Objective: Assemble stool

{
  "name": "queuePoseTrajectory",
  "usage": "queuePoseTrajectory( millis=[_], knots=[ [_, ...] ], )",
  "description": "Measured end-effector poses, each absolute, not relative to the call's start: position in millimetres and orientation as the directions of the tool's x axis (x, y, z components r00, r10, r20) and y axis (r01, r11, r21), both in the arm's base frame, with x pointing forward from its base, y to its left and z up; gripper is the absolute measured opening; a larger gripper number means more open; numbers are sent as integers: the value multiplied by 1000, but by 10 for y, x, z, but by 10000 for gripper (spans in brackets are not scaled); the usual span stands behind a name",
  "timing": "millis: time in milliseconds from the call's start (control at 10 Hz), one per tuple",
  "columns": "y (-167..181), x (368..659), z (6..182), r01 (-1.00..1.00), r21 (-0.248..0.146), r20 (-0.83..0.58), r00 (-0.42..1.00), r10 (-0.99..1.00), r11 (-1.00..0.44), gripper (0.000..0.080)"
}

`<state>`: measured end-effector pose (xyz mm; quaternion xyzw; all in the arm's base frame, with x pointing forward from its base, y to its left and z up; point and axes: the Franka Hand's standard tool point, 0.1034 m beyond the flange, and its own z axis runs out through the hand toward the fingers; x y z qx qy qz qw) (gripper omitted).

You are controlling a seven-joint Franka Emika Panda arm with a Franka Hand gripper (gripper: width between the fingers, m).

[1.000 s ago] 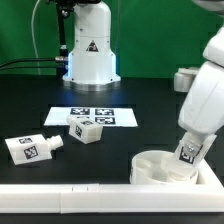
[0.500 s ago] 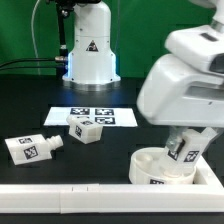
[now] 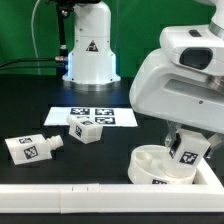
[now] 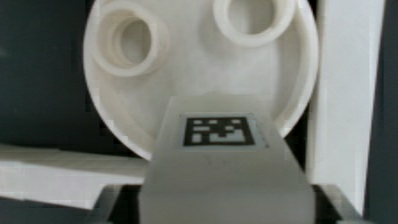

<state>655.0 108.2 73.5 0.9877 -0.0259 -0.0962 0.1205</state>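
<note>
At lower right, the hand (image 3: 184,143) gripped a leg (image 3: 186,153) tilted over the seat (image 3: 150,168) — seemingly screwing it into a socket (image 4: 128,45).

From the exterior view we are looking across the black table (image 3: 110,150) toward the far robot base (image 3: 90,50), moderately near. The wrist camera is looking close (frame-filling) at the seat (image 4: 196,85) and leg (image 4: 222,175), which both views are sharing.

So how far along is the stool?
Done: nothing visibly seated; the two sockets in the wrist view are empty. In hand: the gripper holds one leg, tilted, at the seat. Left: that leg, plus two loose legs on the table.
</note>
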Motion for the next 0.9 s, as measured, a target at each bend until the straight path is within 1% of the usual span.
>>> queuePoseTrajectory(
  millis=[100,200,300,400,600,700,800,900],
  knots=[
    [982,6618,702,-222,194,-138,958,-250,-956,335],
    [906,6627,683,-367,152,-144,910,-388,-918,335],
    [879,6634,679,-522,111,-165,830,-533,-846,335],
    [871,6635,678,-576,128,-152,793,-590,-807,335],
    [897,6632,678,-661,143,-138,724,-676,-737,335],
    [898,6640,675,-737,149,-119,648,-752,-659,335],
    [877,6639,672,-835,119,-89,530,-843,-537,335],
    [840,6598,670,-903,63,-99,418,-903,-425,335]
  ],
)
